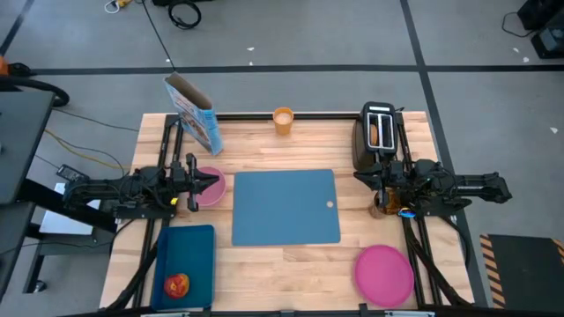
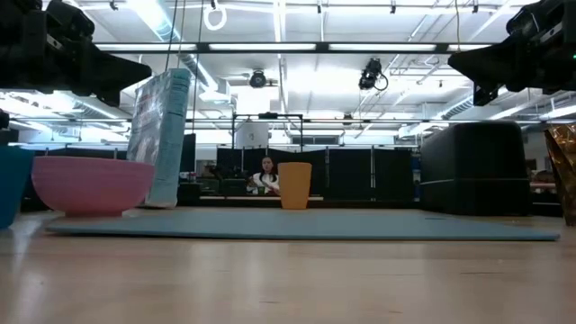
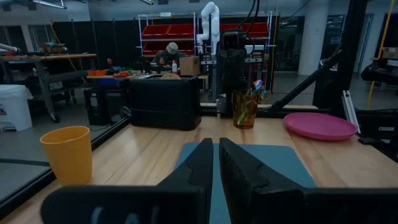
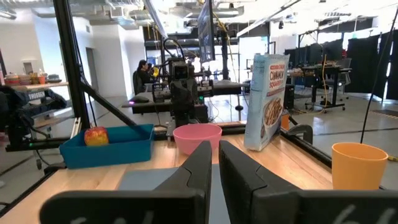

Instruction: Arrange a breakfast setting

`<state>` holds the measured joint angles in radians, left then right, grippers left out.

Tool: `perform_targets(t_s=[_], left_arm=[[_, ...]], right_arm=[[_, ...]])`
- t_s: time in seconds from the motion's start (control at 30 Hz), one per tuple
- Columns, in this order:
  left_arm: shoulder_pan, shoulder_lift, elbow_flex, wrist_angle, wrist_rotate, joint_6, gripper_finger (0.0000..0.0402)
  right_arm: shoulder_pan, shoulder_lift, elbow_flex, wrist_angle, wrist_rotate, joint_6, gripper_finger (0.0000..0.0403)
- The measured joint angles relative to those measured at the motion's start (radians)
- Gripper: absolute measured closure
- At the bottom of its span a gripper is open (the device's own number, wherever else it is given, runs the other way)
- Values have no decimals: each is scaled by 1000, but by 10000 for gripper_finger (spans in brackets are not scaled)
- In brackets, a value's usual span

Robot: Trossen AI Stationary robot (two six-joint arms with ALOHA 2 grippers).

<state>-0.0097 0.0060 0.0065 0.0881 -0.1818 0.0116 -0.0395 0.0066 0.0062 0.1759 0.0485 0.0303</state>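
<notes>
The blue placemat [image 1: 286,207] lies flat mid-table. The pink bowl [image 1: 211,188] stands at its left edge, and the tip of my left gripper [image 1: 214,182] hangs above it, shut and empty. My right gripper [image 1: 359,176] is shut and empty, above the table between the black toaster [image 1: 379,134] and the placemat. The pink plate [image 1: 384,271] lies near right. The orange cup [image 1: 283,120] and the cereal box [image 1: 192,113] stand at the far edge. The red apple [image 1: 177,284] lies in the dark-blue tray [image 1: 187,260]. A toast slice [image 1: 377,132] stands in the toaster's slot.
A brownish glass [image 3: 244,109] holding coloured utensils stands under my right arm, right of the placemat. The toaster stands at the far right. People sit at benches in the room beyond the table. Bare wood shows near the table's front edge, between the tray and the plate.
</notes>
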Motion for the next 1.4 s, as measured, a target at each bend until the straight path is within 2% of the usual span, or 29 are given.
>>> perform_targets(t_s=[0.2, 0.27, 0.4, 0.47, 0.53, 0.73, 0.83, 0.93, 1.07, 1.13, 1.23, 1.3, 1.4], left_arm=[[0, 0, 0, 6, 0, 0, 367], [0, 0, 0, 36, 0, 0, 367], [0, 0, 0, 90, 0, -11, 367], [0, 0, 0, 103, 4, -31, 367], [0, 0, 0, 101, 14, -67, 367], [-2, 11, 0, 182, 16, -118, 367], [-6, 83, 0, 262, 22, -134, 367], [-36, 206, 4, 377, 21, -139, 367], [-103, 407, 98, 370, -34, -137, 366], [-136, 496, 178, 302, -64, -127, 358], [-181, 614, 325, 85, -141, -149, 325], [-202, 675, 434, -97, -198, -219, 295], [-217, 766, 586, -394, -210, -398, 243]], right_arm=[[0, 0, 0, 62, -12, 128, 364], [0, 0, 0, 63, -10, 131, 364], [0, 10, 0, 127, 68, 135, 364], [1, 28, 5, 166, 60, 126, 364], [8, 61, 33, 166, 44, 90, 364], [38, 257, 159, 159, 113, 33, 364], [52, 373, 225, 160, 131, 19, 357], [62, 484, 285, 158, 132, -15, 334], [83, 607, 365, 148, 131, -49, 288], [99, 650, 423, 92, 126, -57, 260], [125, 699, 524, -45, 124, -58, 221], [142, 726, 583, -151, 124, -54, 196], [170, 756, 647, -264, 125, -51, 162]])
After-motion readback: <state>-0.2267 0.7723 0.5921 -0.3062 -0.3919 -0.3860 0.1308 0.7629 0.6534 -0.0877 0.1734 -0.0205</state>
